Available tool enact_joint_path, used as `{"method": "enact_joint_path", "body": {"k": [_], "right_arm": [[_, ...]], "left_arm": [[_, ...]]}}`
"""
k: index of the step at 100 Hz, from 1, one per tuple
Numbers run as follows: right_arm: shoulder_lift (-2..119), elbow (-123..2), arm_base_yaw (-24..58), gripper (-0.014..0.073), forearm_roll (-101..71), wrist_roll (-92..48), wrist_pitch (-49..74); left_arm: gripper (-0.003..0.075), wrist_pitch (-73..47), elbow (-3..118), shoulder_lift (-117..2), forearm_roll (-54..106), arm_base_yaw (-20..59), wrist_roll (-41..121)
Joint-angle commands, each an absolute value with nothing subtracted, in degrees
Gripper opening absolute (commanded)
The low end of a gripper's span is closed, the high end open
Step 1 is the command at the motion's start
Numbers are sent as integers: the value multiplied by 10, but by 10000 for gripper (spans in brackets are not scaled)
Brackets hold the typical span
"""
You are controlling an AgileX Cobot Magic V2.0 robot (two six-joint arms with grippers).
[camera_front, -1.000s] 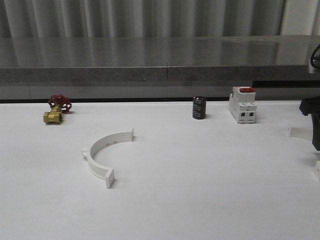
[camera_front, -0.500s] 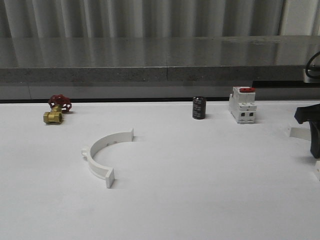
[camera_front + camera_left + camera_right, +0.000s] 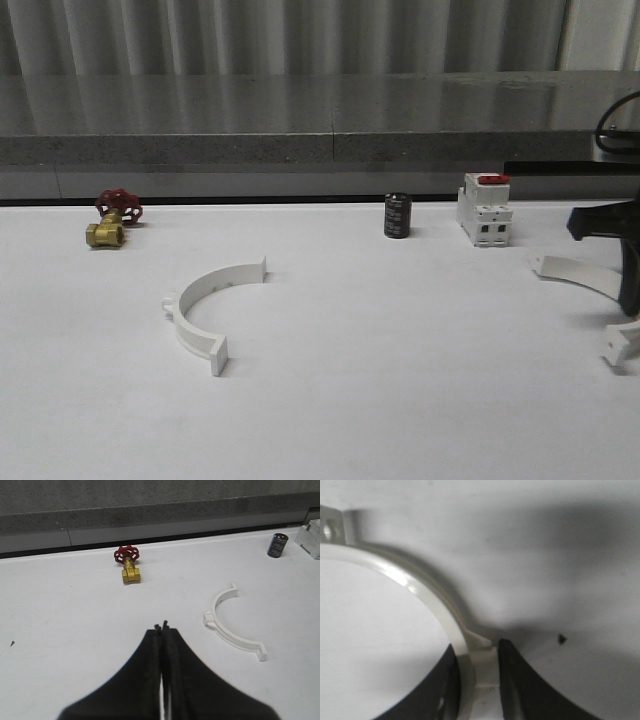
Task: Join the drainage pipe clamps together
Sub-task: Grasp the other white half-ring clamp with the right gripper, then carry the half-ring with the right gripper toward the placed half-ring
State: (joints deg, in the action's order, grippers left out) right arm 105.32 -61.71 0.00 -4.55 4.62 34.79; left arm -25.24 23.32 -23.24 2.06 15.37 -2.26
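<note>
White table [image 3: 400,400], right gripper [image 3: 479,672] clamping one half-ring [image 3: 427,597] (other [image 3: 212,300] apart)

Right arm's way out at the right edge of the front view, dark and low, just over the surface. Its tool [image 3: 477,672] has both black fingers [image 3: 517,680] pinched onto the arc of one white half-ring clamp [image 3: 427,597], right at its little outer lug. Left tool [image 3: 161,630] hangs above the surface with its fingers pressed flat together, nothing between them.
</note>
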Motion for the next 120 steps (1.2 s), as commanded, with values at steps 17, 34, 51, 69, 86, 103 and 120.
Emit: {"method": "enact_joint_path", "body": {"k": [17,34,51,69,86,103,120], "right_arm": [[1003,-658,107,69,-66,133,351],[1005,-698,190,69,-4,266,348],[1028,-751,246,69,102,420,385],[1083,-813,299,69,158,493,449],[1122,-845,331,69,160,521,454],[1148,-873,351,69,160,528,460],[1154,-881,362,69,160,537,456]], "left_arm": [[-20,-211,249,-235,22,153,-23],[-20,-211,249,-235,22,153,-23],[-20,-211,249,-235,22,153,-23],[-20,-211,249,-235,22,153,-23],[-20,-211,249,-235,22,153,-23],[-20,-211,249,-235,22,153,-23],[-20,-211,249,-235,22,153,-23]]}}
